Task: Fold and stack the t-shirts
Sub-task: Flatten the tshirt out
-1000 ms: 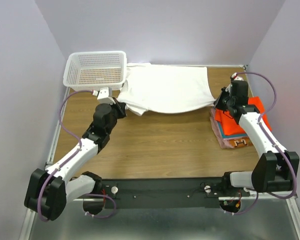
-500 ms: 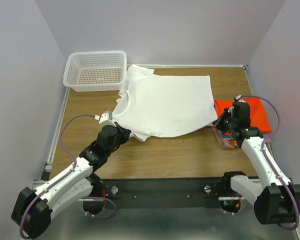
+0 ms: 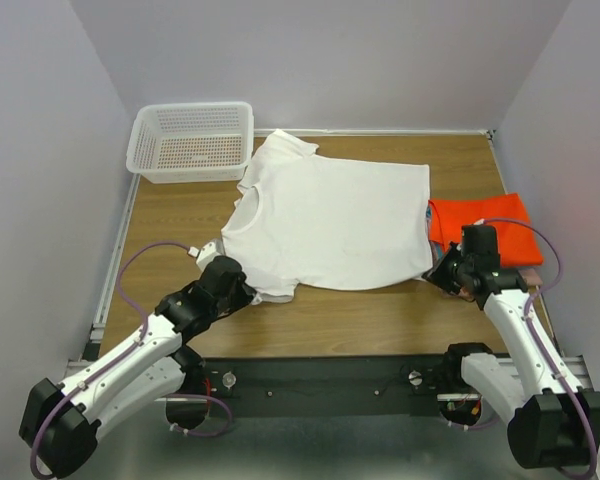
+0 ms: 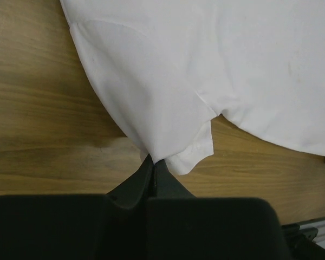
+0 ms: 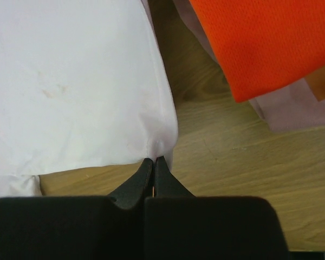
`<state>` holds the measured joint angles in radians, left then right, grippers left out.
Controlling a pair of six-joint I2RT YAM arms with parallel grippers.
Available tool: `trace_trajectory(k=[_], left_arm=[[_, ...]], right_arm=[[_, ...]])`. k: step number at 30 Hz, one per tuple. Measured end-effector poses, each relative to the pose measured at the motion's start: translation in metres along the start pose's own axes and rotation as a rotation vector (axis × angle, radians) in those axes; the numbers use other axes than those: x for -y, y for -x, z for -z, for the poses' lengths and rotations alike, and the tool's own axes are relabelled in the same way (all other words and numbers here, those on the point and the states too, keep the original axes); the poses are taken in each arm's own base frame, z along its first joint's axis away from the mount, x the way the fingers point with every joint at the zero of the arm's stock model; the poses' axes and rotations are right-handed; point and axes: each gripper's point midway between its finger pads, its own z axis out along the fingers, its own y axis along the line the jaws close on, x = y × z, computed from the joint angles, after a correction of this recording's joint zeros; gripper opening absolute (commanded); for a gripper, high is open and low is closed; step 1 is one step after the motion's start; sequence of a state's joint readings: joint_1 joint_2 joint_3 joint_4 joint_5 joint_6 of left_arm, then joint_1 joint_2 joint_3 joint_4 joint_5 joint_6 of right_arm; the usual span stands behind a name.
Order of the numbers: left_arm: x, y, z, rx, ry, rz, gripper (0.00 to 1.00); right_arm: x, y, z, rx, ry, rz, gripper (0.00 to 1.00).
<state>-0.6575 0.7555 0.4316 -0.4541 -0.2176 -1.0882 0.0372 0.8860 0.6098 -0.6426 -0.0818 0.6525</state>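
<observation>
White short-sleeved cloth t-shirt (image 3: pixel 330 215) drawn flat

It now lies spread ahead of both pincers, pulled nearer than a second ago. Left pincer (image 4: pixel 153 162) pinches its sleeve edge, right pincer (image 5: pixel 153 161) its hem corner, with the folded orange-red shirt (image 5: pixel 260 49) ahead to its right. Folding can likely start

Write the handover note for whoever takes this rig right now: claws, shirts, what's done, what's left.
The left claw is shut on the white shirt, at its near sleeve.
The right claw is shut on the same shirt, at the near corner of its hem.
The white shirt lies spread out on the table, unfolded, with its collar toward the left.
The orange shirt is folded and tops the pile at the right edge.
The basket sits at the far left corner.
Done: the white shirt is laid out.
Left: fold it and put it on the pile.
</observation>
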Motion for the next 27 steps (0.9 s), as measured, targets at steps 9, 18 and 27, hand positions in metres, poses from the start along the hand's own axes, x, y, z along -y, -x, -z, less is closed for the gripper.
trace_trajectory(k=[9, 18, 27], left_arm=[[-0.002, -0.022, 0.010, -0.095, -0.002, 0.012, 0.00], [-0.004, -0.029, 0.017, -0.124, 0.024, 0.019, 0.98], [0.033, 0.016, 0.046, 0.032, -0.093, 0.048, 0.98]], right_arm=[[0.013, -0.029, 0.009, -0.084, -0.039, -0.076, 0.17], [0.029, -0.040, 0.021, -0.096, -0.116, -0.136, 0.68], [0.006, 0.002, 0.051, 0.065, -0.045, -0.097, 1.00]])
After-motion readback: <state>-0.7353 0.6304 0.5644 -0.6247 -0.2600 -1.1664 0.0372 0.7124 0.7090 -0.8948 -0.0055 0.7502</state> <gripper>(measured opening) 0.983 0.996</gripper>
